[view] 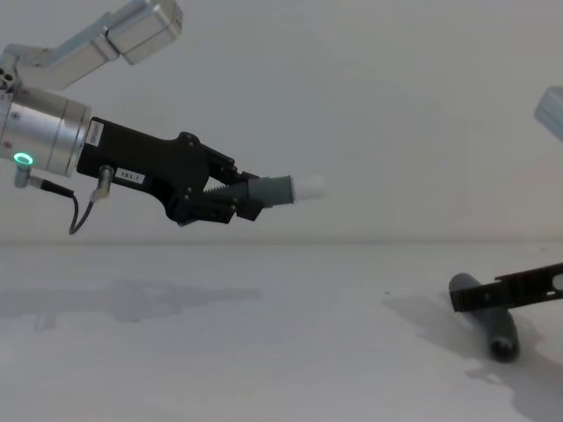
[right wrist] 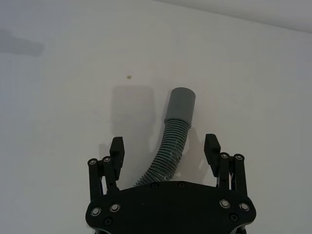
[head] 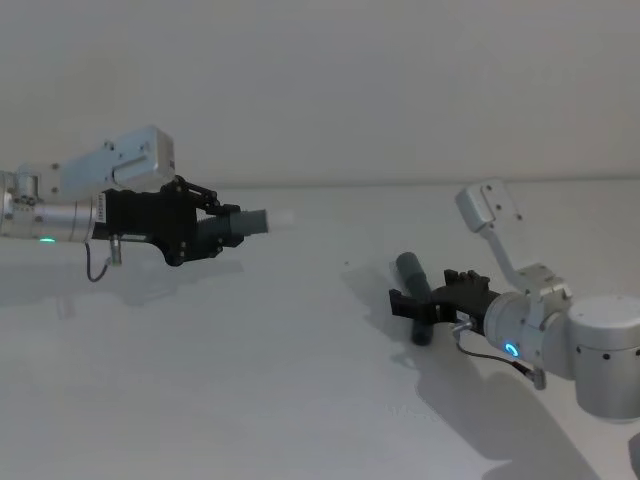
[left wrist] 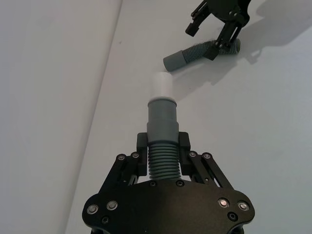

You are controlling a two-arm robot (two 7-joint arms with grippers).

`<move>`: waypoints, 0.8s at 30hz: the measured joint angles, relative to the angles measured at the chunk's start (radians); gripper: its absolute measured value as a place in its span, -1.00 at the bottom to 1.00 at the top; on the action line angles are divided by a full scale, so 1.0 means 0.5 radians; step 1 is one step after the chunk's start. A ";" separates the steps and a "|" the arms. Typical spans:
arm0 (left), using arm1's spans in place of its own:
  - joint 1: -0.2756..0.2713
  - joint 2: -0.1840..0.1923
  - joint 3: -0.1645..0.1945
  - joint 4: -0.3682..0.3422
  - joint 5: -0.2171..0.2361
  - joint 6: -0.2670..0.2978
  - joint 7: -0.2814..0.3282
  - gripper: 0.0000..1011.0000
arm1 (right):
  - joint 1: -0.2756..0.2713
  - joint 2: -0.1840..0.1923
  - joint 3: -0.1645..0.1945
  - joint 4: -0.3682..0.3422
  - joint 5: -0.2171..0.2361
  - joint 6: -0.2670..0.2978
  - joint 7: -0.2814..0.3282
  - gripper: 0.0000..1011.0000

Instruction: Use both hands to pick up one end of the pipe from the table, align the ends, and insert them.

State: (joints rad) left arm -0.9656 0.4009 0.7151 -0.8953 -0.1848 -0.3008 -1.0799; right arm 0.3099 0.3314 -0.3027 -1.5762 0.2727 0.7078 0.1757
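**Bare white wall and table**

A plain pale wall (head: 400, 80) stood behind the wide white table (head: 250, 400), meeting it along a faint straight line. Soft light laid blurred grey shadows (view: 158, 299) on the tabletop. One small dark speck (right wrist: 128, 77) marked the surface

The white-tipped hose piece (view: 273, 189) is up in the air, clamped at its ribbed middle by the left gripper (view: 242, 200). It sits roughly level, grey cuff and white tip pointing towards the robot's right. The second hose piece (right wrist: 178, 126), dark grey and gently curved, lies flat on the white table (head: 250, 380) to the right. The right gripper (right wrist: 164, 143) straddles its ribbed part, fingers spread either side, not touching.
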 joint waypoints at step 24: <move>0.007 0.036 0.045 -0.098 0.035 -0.020 0.040 -0.35 | 0.091 -0.028 -0.032 0.189 -0.060 -0.073 0.060 0.98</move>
State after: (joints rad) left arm -0.9620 0.4191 0.7378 -0.9444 -0.1673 -0.3106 -1.0599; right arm 0.3553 0.3175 -0.3185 -1.4815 0.2429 0.6712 0.2055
